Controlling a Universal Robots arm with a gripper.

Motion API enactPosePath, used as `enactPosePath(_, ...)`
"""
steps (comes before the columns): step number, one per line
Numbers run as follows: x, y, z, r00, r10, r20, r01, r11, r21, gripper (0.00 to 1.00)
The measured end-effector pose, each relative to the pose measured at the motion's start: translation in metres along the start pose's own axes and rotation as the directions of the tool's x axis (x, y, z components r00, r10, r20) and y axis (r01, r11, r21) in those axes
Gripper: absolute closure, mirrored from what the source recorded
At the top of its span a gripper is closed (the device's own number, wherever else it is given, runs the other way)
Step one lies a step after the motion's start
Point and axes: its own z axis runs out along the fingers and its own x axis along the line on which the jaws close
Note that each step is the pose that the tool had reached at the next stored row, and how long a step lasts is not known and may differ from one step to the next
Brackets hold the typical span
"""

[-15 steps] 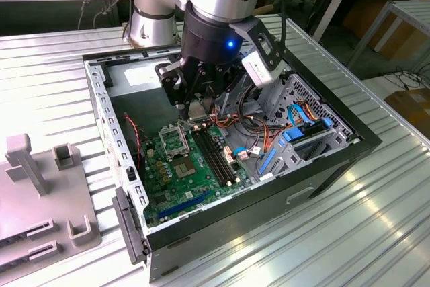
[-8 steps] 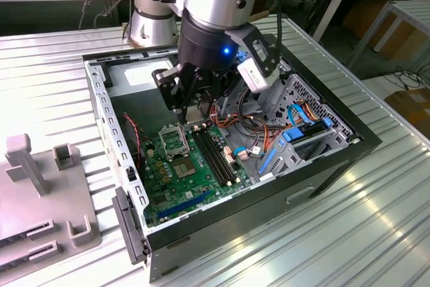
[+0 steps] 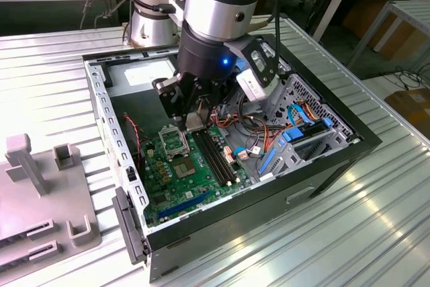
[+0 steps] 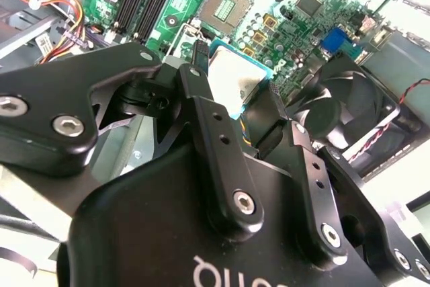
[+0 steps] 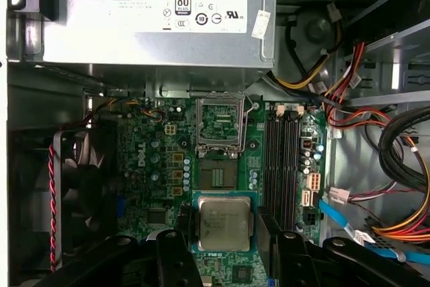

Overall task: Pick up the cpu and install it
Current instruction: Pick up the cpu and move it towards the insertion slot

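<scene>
At the exterior view's left a grey fixture [image 3: 40, 186] sits on the table beside the open computer case [image 3: 101, 105]. Inside the case the green motherboard [image 3: 168, 196] lies flat. At mid-frame the gripper [image 3: 194, 119] hangs over it, clenched on the cpu [image 5: 225, 224], its fingers [image 5: 269, 236] pressing two opposite edges of the chip in the first wrist view. The chip is square, so it has no long axis to speak of. It's held level, metal top toward the wrist, edges roughly parallel to those of the open socket [image 5: 218, 174]. That socket lies between the chip and the swung-back metal frame [image 5: 218, 122], and I'd judge the chip not yet seated. Further right run the black memory slots [image 3: 218, 159], then a tangle of cables [image 3: 269, 132].
</scene>
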Motion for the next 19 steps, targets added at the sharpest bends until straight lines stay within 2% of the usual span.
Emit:
enactPosePath(6,0.0002,-0.0066,0.0062,1.0000,0.000,0.0001,0.000,1.0000,-0.0001,0.53)
enactPosePath(19,0.0001,-0.0087,0.0092,1.0000,0.000,0.0001,0.000,1.0000,0.0000,0.53)
